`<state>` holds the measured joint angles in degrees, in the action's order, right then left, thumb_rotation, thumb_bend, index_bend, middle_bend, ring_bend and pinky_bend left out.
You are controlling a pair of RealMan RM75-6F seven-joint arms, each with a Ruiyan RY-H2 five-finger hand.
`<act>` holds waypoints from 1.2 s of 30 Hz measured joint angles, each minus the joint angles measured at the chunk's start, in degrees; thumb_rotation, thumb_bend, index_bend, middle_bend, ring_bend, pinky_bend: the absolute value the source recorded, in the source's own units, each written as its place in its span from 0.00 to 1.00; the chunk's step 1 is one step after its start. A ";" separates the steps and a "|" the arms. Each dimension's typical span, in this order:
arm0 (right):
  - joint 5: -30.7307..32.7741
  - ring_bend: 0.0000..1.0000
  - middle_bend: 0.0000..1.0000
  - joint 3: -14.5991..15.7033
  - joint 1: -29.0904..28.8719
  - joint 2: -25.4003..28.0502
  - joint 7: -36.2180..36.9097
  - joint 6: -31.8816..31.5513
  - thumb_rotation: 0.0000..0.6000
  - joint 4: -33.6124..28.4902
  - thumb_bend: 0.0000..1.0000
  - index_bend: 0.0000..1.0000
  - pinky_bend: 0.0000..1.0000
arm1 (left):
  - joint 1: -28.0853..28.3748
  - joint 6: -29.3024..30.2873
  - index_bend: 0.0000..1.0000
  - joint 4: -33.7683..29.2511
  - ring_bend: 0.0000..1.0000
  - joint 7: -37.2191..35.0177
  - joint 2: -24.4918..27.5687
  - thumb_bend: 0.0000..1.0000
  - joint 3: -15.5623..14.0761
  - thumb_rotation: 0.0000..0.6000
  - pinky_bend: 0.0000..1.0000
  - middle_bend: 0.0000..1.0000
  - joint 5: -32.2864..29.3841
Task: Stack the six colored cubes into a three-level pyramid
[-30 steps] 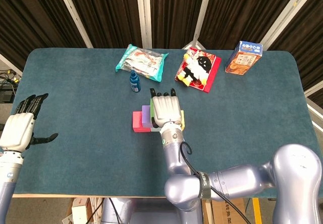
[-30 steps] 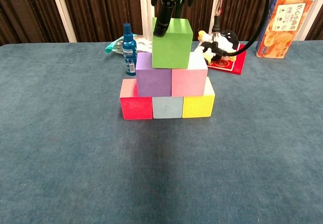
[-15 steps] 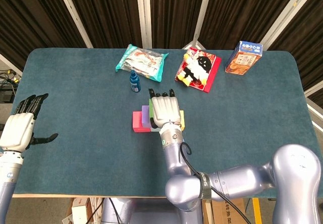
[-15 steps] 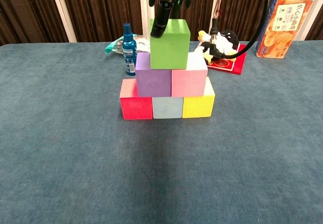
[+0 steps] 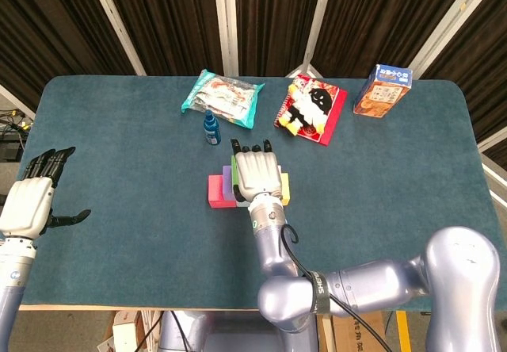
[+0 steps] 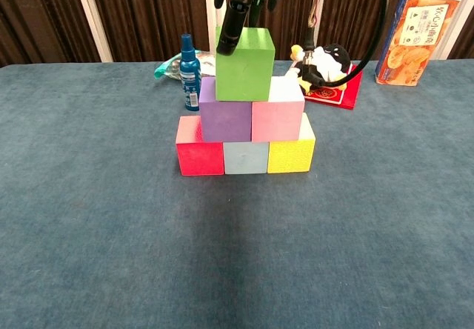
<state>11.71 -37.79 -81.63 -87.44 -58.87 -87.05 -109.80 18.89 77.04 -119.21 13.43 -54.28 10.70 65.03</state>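
Green cube (image 6: pixel 245 64), apex of the pyramid, sits on the purple cube (image 6: pixel 225 110) and pink cube (image 6: pixel 278 111), which rest on the red cube (image 6: pixel 199 156), pale blue cube (image 6: pixel 246 158) and yellow cube (image 6: pixel 291 155), mid-table. Over the last second the green cube has drifted leftward, now overhanging the purple side rather than centring on the seam; the final placement appears to be under adjustment. The right hand (image 5: pixel 256 174) hangs palm-down over the stack, fingers (image 6: pixel 228 29) down against the cube's upper left edge; whether they grip it cannot be told. The left hand (image 5: pixel 32 201) hovers at the table's left edge, fingers spread, holding nothing.
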 measured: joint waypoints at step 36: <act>-1.08 0.16 0.35 -0.54 -0.37 -0.36 -1.66 -1.70 1.00 -0.38 0.46 0.00 0.00 | 0.05 -0.02 0.00 0.06 0.04 -0.17 0.06 0.12 0.01 1.00 0.06 0.07 -0.08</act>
<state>10.62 -38.34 -82.00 -87.80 -60.53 -88.75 -110.19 18.94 77.02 -119.15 13.26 -54.22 10.70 64.95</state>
